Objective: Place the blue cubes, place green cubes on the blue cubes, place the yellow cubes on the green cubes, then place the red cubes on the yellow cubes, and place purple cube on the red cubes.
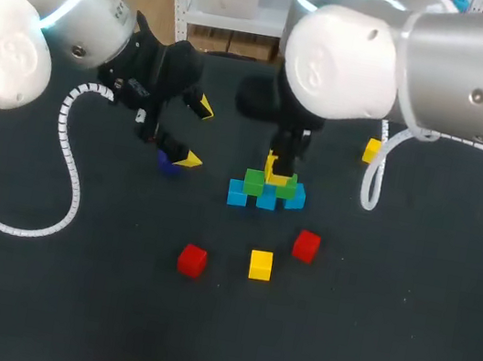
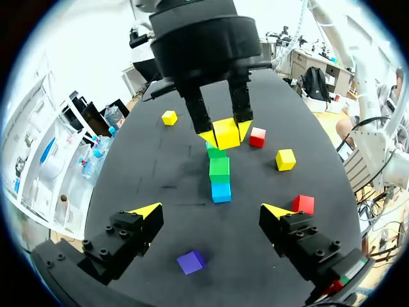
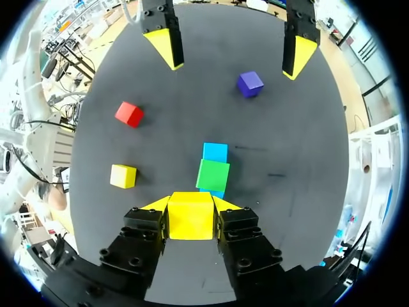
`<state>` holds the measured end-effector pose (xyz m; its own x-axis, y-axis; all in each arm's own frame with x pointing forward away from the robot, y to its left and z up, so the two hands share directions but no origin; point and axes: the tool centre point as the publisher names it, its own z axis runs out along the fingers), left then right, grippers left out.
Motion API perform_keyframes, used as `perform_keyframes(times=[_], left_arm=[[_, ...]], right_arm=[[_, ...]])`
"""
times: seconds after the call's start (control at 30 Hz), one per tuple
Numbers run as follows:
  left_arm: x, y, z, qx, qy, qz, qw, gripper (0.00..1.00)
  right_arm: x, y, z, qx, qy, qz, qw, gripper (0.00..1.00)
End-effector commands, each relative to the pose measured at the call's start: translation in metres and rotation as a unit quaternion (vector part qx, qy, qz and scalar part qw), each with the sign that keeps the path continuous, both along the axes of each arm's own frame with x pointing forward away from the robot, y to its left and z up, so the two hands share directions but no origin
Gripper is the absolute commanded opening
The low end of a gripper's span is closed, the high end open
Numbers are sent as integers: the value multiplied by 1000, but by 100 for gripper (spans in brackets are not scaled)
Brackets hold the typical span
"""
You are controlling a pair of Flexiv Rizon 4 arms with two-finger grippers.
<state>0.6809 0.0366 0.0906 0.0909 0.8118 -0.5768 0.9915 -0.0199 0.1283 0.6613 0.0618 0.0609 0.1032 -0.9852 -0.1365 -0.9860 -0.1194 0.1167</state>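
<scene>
Three blue cubes (image 1: 266, 199) lie in a row at mid-table, with two green cubes (image 1: 254, 182) on them. My right gripper (image 1: 278, 170) hangs just above the greens, shut on a yellow cube (image 3: 190, 215); under it I see a green cube (image 3: 213, 174) and a blue cube (image 3: 215, 152). To the stack's left, my left gripper (image 1: 196, 133) stands open over the purple cube (image 2: 191, 261), holding nothing. Loose on the table are two red cubes (image 1: 192, 259) (image 1: 306, 245) and two yellow cubes (image 1: 261, 264) (image 1: 372, 150).
A white coiled cable (image 1: 67, 170) from my left arm lies on the dark table at the left. Another cable (image 1: 372, 179) hangs from my right arm near the far yellow cube. The red cubes and one loose yellow cube sit in front of the stack.
</scene>
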Motion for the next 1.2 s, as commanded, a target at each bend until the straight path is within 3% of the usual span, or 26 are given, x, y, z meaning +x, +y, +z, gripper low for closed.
perform_keyframes(times=[0.03,1.2], left_arm=[[0,2,-1,-3,-1,-2,1000,100],[0,2,-1,-3,-1,-2,1000,100]], right_arm=[[2,3,-4,-5,1,0,1000,0],[12,4,-14,-13,-4,-2,1000,0]])
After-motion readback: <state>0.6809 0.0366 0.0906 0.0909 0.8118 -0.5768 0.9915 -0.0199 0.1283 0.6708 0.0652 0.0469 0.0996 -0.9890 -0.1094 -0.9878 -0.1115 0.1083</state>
